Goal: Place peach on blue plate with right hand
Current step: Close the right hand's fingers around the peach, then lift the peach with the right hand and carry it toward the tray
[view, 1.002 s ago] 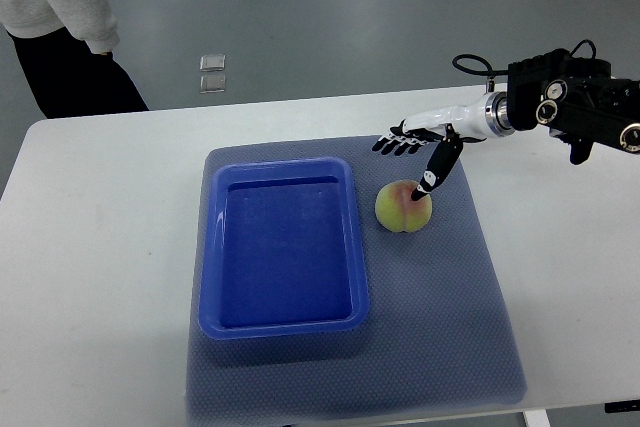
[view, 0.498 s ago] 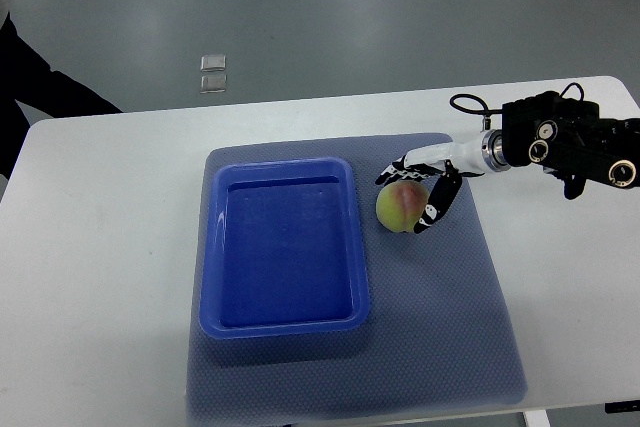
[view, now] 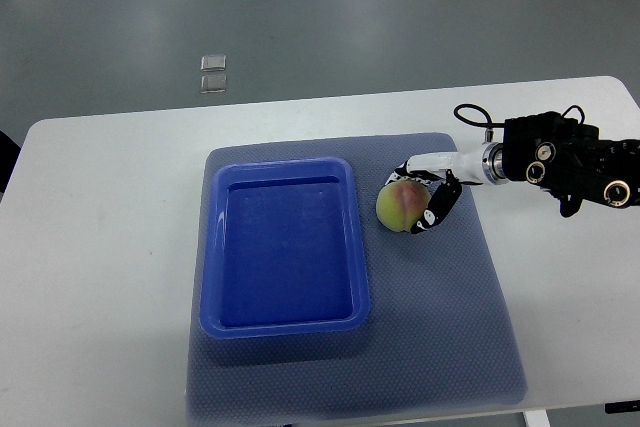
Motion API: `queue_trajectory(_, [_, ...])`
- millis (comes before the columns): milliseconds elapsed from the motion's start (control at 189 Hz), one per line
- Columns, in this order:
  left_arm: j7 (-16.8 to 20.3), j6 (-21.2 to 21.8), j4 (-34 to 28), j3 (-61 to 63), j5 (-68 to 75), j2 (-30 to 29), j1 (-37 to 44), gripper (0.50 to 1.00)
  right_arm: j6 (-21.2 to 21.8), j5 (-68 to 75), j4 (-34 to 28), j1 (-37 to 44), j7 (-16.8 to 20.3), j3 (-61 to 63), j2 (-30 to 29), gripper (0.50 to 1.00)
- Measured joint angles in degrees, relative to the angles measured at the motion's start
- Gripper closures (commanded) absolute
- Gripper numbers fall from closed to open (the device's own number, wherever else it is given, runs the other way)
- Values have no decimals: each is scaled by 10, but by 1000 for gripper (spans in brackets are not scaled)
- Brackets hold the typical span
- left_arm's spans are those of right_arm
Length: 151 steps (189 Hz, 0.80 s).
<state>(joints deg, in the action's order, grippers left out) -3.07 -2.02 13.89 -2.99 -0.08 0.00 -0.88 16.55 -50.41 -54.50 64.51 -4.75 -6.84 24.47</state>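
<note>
Since a second ago, the right hand [view: 428, 190] has come lower and its fingers have curled in around the peach [view: 403, 206], which was then only touched from above by one dark fingertip; the person at the far left corner has also gone out of view. Now the hand wraps the right and rear side of the peach, and I judge the grasp is closing but maybe not yet firm. The peach lies on the grey mat [view: 440, 317], just beside the right wall of the blue plate [view: 284, 325], not touching it.

To do this step well, the fingers should close evenly around the widest part, then lift straight up, high enough to clear the rim before going left.

The peach is round, yellow-green with a pink-red blush on top, and looks smooth, so it may roll.
</note>
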Motion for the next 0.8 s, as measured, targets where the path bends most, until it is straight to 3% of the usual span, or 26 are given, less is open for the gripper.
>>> queue_trajectory(260, [0, 0, 0, 1, 0, 0, 0, 500, 33, 19, -49, 57, -1, 16, 57, 1000])
queue_trajectory(376, [0, 0, 1, 1, 0, 0, 0, 500, 71, 58, -104, 134, -1, 17, 124, 973])
queue_trajectory(578, [0, 0, 15, 2, 0, 0, 0, 500, 122, 98, -176, 245, 3, 2, 219, 969])
queue_trajectory(801, [0, 1, 27, 2, 0, 0, -1, 500, 121, 102, -198, 292, 4, -29, 228, 967])
